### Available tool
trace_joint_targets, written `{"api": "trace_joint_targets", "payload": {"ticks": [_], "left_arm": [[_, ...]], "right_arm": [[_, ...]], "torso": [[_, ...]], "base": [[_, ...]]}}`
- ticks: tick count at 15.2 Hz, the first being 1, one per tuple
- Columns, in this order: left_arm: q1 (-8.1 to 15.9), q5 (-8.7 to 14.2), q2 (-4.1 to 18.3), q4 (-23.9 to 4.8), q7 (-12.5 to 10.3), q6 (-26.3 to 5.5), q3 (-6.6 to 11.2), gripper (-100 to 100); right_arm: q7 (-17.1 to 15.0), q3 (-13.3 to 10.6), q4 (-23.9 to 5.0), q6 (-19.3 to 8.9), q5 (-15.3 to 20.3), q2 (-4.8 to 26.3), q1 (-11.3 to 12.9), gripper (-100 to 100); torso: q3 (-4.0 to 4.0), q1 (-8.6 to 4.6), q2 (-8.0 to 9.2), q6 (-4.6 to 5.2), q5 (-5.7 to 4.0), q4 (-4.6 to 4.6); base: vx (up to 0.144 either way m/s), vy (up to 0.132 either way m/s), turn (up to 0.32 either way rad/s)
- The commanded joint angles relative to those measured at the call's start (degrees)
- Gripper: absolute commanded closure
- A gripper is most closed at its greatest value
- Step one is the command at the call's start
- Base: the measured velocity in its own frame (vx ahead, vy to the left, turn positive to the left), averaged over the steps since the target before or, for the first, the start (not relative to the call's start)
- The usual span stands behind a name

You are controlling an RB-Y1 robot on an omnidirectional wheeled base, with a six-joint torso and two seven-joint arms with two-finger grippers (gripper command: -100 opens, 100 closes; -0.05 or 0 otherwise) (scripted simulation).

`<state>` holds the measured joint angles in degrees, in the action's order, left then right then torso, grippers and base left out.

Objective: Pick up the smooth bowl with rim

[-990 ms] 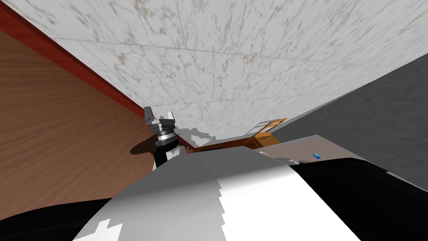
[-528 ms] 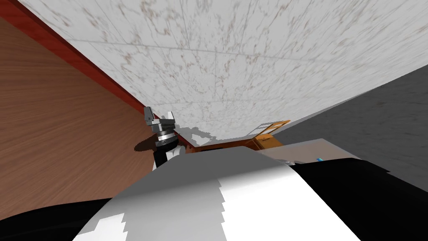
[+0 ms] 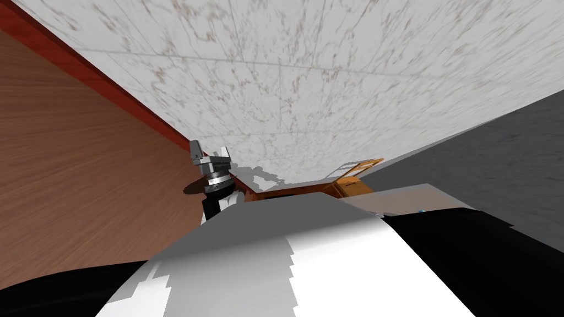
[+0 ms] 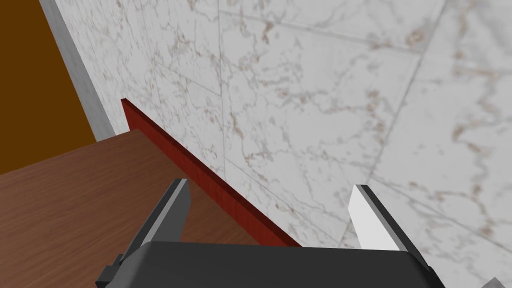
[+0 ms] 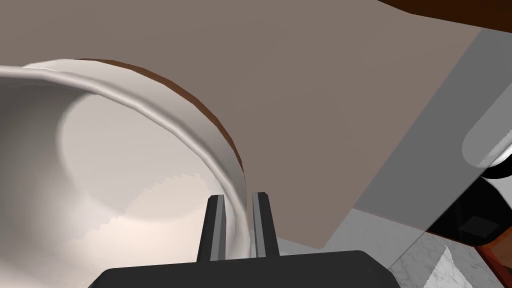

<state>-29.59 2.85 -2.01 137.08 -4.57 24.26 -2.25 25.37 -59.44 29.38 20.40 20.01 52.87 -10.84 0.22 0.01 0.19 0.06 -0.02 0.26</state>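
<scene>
Turning a bit, I am pinching the white bowl (image 5: 125,150) by its rim with my right gripper (image 5: 237,200), left gripper (image 4: 270,187) spread at eleven o'clock.

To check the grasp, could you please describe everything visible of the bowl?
The bowl is smooth and off-white, with a rolled rim and a flat round bottom, empty. The right gripper is shut on its wall at the rim, one finger inside, one outside. A thin brown edge shows beyond the rim. Behind lies a flat grey-brown surface; contact cannot be told.

Slight move of my own; small blue thing (image 3: 421,211) on the table (image 3: 405,195) nearly out of sight.
</scene>
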Motion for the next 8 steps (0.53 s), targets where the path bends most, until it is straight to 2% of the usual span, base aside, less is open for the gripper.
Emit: {"api": "trace_joint_targets", "payload": {"ticks": [1, 3, 5, 7, 8], "left_arm": [[0.0, 0.0, 0.0, 0.0, 0.0, 0.0, 0.00, 0], [0.0, 0.0, 0.0, 0.0, 0.0, 0.0, 0.00, 0], [0.0, 0.0, 0.0, 0.0, 0.0, 0.0, 0.00, 0], [0.0, 0.0, 0.0, 0.0, 0.0, 0.0, -0.01, 0], [0.0, 0.0, 0.0, 0.0, 0.0, 0.0, -0.01, 0]], "right_arm": [[-0.9, -0.1, 1.4, -1.7, 0.1, 0.0, 0.1, 100], [-1.0, -0.5, 2.2, -0.5, -0.3, 2.1, 0.1, 100], [-1.1, -0.6, 2.4, -0.3, -0.4, 2.6, 0.1, 100], [-1.2, -1.0, 3.2, 0.9, -0.7, 4.6, 0.2, 100], [-1.2, -0.8, 3.0, 0.1, -0.6, 3.7, 0.1, 100]], "torso": [[0.00, 0.00, 0.00, 0.00, 0.00, 0.00], [0.01, -0.04, -0.02, -0.11, -0.08, 0.04], [-0.02, 0.14, -0.05, -0.11, -0.01, 0.01], [-0.05, 0.19, -0.08, -0.12, 0.00, -0.02], [-0.07, 0.21, -0.09, -0.11, 0.01, -0.04]], "base": [[0.003, -0.002, -0.024], [0.006, 0.029, -0.033], [0.009, 0.070, -0.043], [0.010, 0.063, -0.037], [0.004, 0.042, -0.028]]}}
